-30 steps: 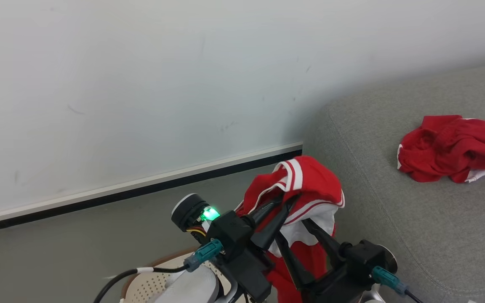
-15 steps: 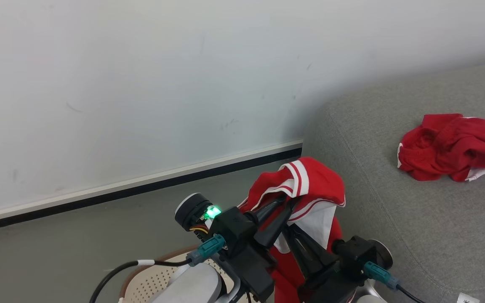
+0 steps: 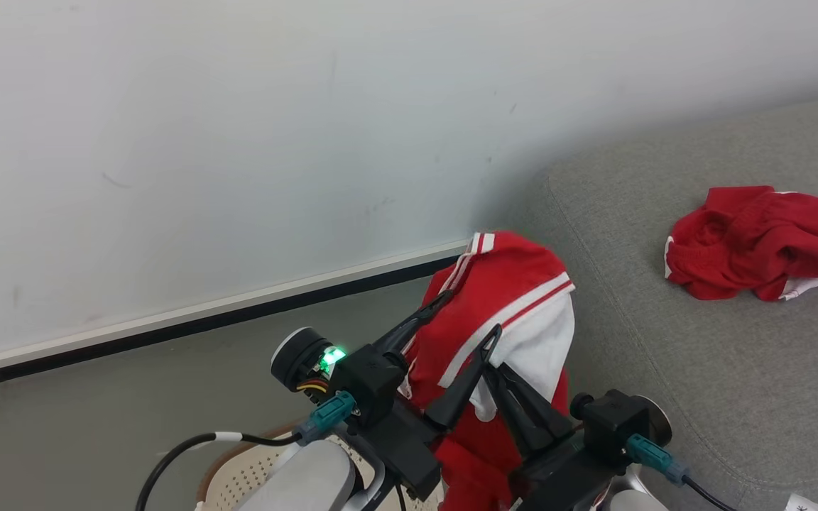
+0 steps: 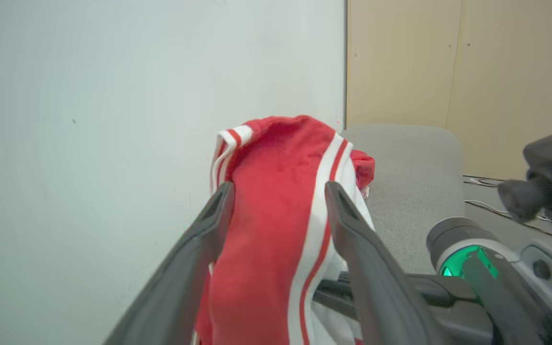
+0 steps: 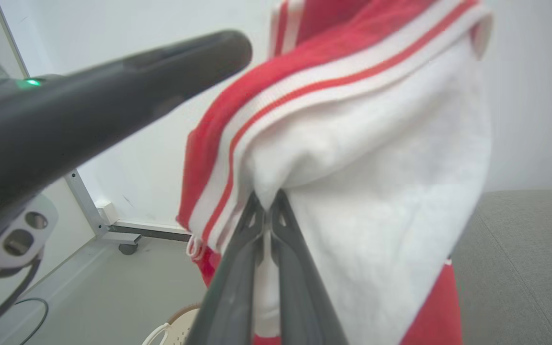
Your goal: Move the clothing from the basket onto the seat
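Right claw point(image 5: 267, 203): closed, pinching the white panel of a soft bright red garment with white trim and thin stripes point(image 3: 508, 298).
Left claw point(image 3: 471, 314): fingers spread, with the same garment's red cloth lying between them.
Held garment: raised, hanging lengthwise downward from the right claw, above the cream-white perforated plastic basket with a brown rim point(image 3: 246, 482).
Way to go: the large light grey woven-fabric seat point(image 3: 700, 369) lies to the robot's right, just beside the garment. The right arm is nearer.
On the seat: a second crumpled red garment point(image 3: 757, 241), well apart from the claws.
Room: grey floor point(image 3: 96, 411), white wall point(image 3: 238, 142), dark skirting strip point(image 3: 167, 330).
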Available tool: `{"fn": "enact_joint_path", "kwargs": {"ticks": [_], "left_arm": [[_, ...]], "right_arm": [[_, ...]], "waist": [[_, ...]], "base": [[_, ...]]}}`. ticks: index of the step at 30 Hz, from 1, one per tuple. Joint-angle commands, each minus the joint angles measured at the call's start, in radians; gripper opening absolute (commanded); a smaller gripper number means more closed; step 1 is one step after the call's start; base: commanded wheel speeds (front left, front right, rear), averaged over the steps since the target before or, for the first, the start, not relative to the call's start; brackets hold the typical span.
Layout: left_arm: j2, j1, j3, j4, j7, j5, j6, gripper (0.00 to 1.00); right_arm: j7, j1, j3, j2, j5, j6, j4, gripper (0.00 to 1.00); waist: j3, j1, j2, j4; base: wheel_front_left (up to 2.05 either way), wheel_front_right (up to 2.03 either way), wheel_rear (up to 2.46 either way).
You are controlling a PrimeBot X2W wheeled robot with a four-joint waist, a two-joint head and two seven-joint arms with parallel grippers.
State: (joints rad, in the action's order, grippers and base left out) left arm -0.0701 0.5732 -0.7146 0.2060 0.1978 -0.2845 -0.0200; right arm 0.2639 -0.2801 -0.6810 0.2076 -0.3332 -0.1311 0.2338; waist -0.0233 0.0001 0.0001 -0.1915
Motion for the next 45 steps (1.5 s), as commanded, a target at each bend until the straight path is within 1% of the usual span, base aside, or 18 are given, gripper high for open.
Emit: {"fn": "enact_joint_path", "kwargs": {"ticks": [1, 8, 12, 18, 20, 27, 34, 35, 37, 40, 45], "left_arm": [[-0.012, -0.006, 0.001, 0.005, 0.002, -0.004, 0.003, 1.0], [-0.015, -0.011, -0.006, 0.0, -0.001, -0.01, 0.011, 1.0], [-0.018, -0.006, -0.009, -0.007, -0.005, -0.011, 0.013, 1.0], [-0.029, 0.013, -0.014, -0.015, -0.017, -0.008, 0.014, 1.0], [-0.029, 0.016, -0.017, -0.016, -0.019, -0.007, 0.013, 1.0], [-0.034, 0.03, -0.027, -0.022, -0.028, -0.006, 0.012, 1.0], [-0.043, 0.052, -0.037, -0.028, -0.042, 0.001, 0.006, 1.0], [-0.046, 0.059, -0.041, -0.028, -0.046, 0.003, 0.006, 1.0], [-0.049, 0.067, -0.043, -0.027, -0.048, 0.004, 0.005, 1.0], [-0.04, 0.082, -0.061, -0.022, -0.055, 0.005, -0.013, 1.0], [-0.027, 0.115, -0.086, 0.0, -0.054, 0.005, -0.031, 1.0]], "right_arm": [[0.001, 0.003, 0.007, 0.0, 0.006, 0.001, -0.009, 0.0], [0.001, 0.008, 0.032, 0.001, 0.019, 0.001, -0.019, 0.0], [0.001, 0.007, 0.048, 0.0, 0.028, 0.001, -0.032, 0.0], [0.001, -0.003, 0.09, -0.007, 0.052, 0.001, -0.07, 0.0], [0.001, -0.002, 0.102, -0.008, 0.057, 0.001, -0.08, 0.0], [0.001, 0.022, 0.17, -0.022, 0.088, 0.001, -0.141, 0.0], [0.001, 0.035, 0.213, -0.036, 0.11, 0.001, -0.181, 0.0], [0.001, 0.038, 0.222, -0.043, 0.115, 0.001, -0.191, 0.0], [0.001, 0.039, 0.233, -0.053, 0.114, 0.001, -0.204, 0.0], [0.001, 0.049, 0.268, -0.06, 0.126, 0.001, -0.218, 0.0], [0.001, 0.072, 0.323, -0.08, 0.148, 0.001, -0.25, 0.0]], "waist": [[0.0, -0.0001, -0.0001, 0.001], [0.004, -0.0001, -0.0001, -0.001], [0.012, -0.0001, -0.0001, -0.019], [0.039, -0.0001, -0.0001, -0.079], [0.043, -0.0001, -0.0001, -0.089], [0.075, -0.0001, -0.0001, -0.179], [0.123, -0.0001, -0.0001, -0.274], [0.139, -0.0001, -0.0001, -0.3], [0.153, -0.0001, -0.0001, -0.328], [0.176, -0.0001, -0.0001, -0.341], [0.204, -0.0001, -0.0001, -0.351]], "base": [[0.0, 0.0, 0.0], [0.0, 0.0, 0.0], [0.0, 0.0, 0.0], [0.0, 0.0, 0.0], [0.0, 0.0, 0.0], [0.0, 0.0, 0.0], [0.0, 0.0, 0.0], [0.0, 0.0, 0.0], [0.0, 0.0, 0.0], [0.0, 0.0, 0.0], [0.0, 0.0, 0.0]]}}
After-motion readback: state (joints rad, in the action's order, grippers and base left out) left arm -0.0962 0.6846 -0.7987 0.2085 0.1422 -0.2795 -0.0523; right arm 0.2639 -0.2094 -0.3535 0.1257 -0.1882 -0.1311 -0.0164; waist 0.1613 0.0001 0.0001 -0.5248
